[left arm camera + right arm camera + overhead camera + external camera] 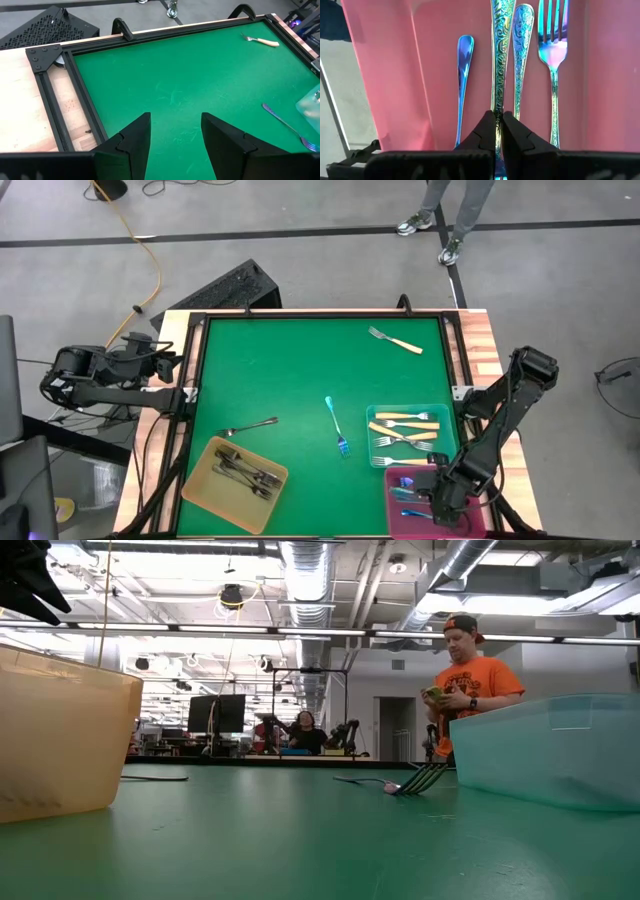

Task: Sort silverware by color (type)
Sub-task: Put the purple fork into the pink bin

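Left tool [175, 145] parked off the left edge of the green felt-topped table [300, 380], over the wood border, fingers spread apart, holding nothing. Yellow square plastic tray [200, 492] near the front-left corner with a pile of plain dark-grey metal forks [245, 470] in it. One more dark-grey fork [250, 426] lies loose on the felt just behind that tray. Mid-table, a loose iridescent blue fork [336, 425], well apart from the trays. Toward the back right, a lone cream-handled silver fork [395, 340] on bare felt. Teal square tray [375, 448] at the right side holds several cream-handled forks [405, 430]. Touching its front edge, pink square tray [393, 502] with iridescent blue-purple forks [552, 60] lying lengthwise side by side. Right tool [499, 131] is down in the pink tray, fingers pinched on the ornate handle of one iridescent fork [501, 55].

Table framed in black rails on light wood. Room: grey concrete floor, yellow cable [145, 250], exposed ceiling ducts, a person in an orange shirt [470, 690] standing beyond the table, another person seated [303, 735] farther back.
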{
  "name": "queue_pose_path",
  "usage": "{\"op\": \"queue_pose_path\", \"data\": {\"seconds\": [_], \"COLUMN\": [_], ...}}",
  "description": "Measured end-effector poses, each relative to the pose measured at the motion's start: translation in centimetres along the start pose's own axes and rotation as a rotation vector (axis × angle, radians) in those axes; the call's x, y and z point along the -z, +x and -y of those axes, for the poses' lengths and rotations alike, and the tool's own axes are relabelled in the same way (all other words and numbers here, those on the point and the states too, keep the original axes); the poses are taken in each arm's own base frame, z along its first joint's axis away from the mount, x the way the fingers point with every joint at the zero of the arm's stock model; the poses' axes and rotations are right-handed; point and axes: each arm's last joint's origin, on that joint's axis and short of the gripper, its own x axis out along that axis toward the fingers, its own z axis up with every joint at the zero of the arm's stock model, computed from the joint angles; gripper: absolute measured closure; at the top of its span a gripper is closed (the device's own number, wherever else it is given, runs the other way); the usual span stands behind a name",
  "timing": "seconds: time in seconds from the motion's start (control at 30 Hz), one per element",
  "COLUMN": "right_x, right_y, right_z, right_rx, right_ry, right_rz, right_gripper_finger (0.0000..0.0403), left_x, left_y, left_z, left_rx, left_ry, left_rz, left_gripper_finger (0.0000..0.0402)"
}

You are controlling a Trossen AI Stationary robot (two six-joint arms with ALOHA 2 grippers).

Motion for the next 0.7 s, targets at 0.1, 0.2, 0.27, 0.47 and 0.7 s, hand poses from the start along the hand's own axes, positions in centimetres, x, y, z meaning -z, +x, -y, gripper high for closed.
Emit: {"op": "queue_pose_path", "data": {"seconds": [0.1,0.2,0.27,0.47,0.7], "right_x": [0.3,1.1,1.9,2.9,2.9], "right_y": [0.0,0.6,1.1,2.2,2.9], "right_z": [0.0,0.2,0.4,0.7,1.3], "right_rx": [-0.004,-0.003,0.003,-0.024,-0.028], "right_ry": [-0.011,0.011,0.035,0.064,0.083], "right_rz": [-0.025,-0.071,-0.091,-0.096,-0.093], "right_gripper_finger": [0.0373,0.0373,0.0373,0.0373,0.0373], "left_x": [0.0,0.0,0.0,-0.2,-2.3], "left_y": [0.0,0.0,0.0,0.0,-0.6], "left_z": [0.0,0.0,0.0,0.2,2.9], "left_rx": [0.000,0.000,0.000,0.009,0.279], "left_ry": [0.000,0.000,0.000,-0.054,0.168], "left_rz": [0.000,0.000,0.000,0.027,0.203], "left_gripper_finger": [0.0243,0.0243,0.0243,0.0243,0.0243]}}
